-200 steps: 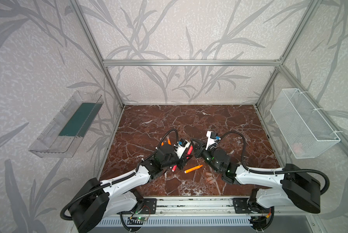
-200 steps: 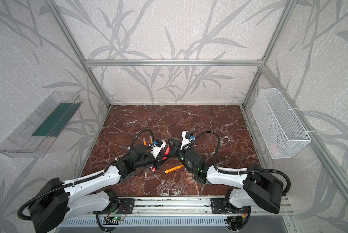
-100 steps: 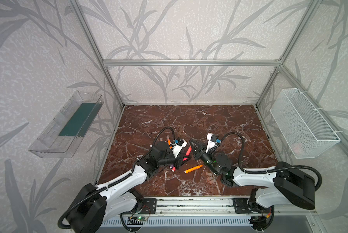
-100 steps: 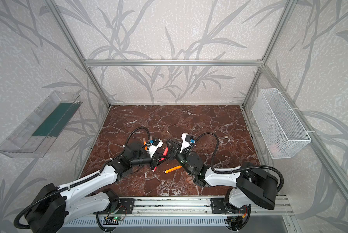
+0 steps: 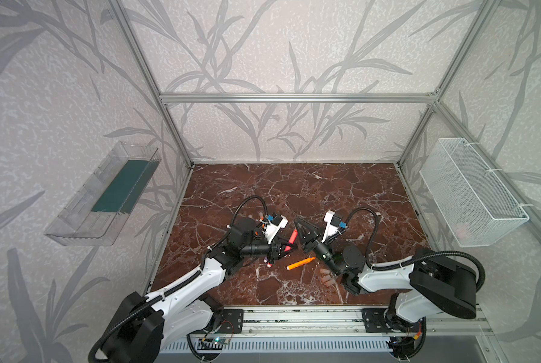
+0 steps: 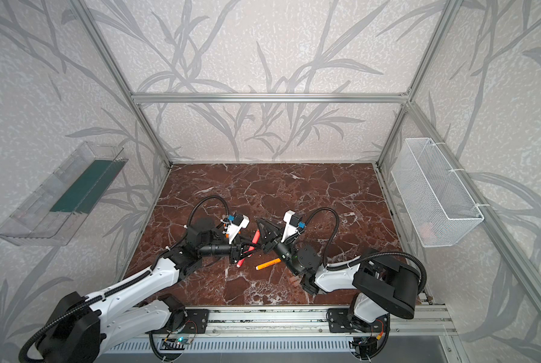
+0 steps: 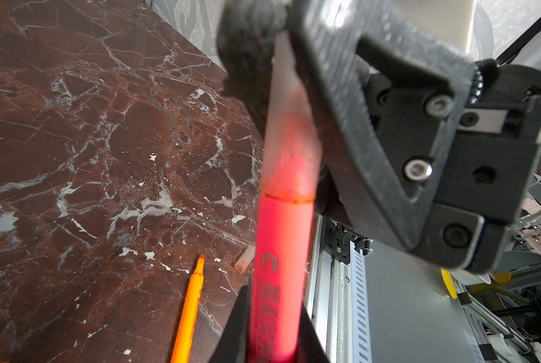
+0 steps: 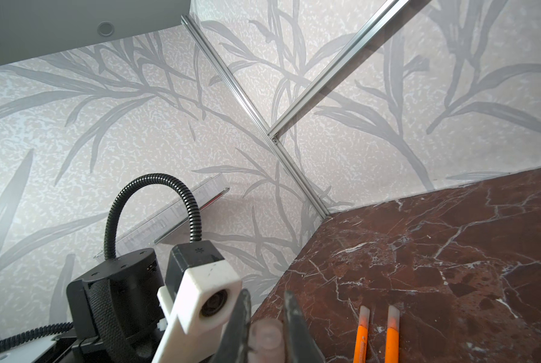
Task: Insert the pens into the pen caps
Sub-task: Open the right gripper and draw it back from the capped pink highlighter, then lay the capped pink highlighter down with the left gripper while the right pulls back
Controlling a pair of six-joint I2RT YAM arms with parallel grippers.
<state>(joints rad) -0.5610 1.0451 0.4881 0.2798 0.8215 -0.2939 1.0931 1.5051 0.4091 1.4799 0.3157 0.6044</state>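
My left gripper [image 5: 282, 247] is shut on a red-pink pen [image 7: 281, 267], held slanted above the marble table [image 5: 294, 188]. The pen's tip sits inside a translucent pen cap [image 7: 289, 141]. My right gripper [image 5: 298, 227] is shut on that cap [image 8: 266, 336], which shows end-on between its fingers [image 8: 294, 327]. Both top views show the pen [image 6: 256, 236] bridging the two grippers at mid-table. An uncapped orange pen [image 5: 300, 263] lies just in front of them. Two capped orange pens [image 8: 362, 333] lie side by side in the right wrist view.
Loose caps [image 5: 325, 278] lie by the right arm's base, and one cap [image 7: 245, 259] lies near the orange pen's tip. A wire basket [image 5: 470, 195] hangs on the right wall and a clear tray [image 5: 106, 195] on the left. An aluminium rail [image 5: 294, 314] borders the table's front.
Both grippers have risen slightly over the table's middle and turned, still joined by the red-pink pen and cap. The orange pen has not moved.
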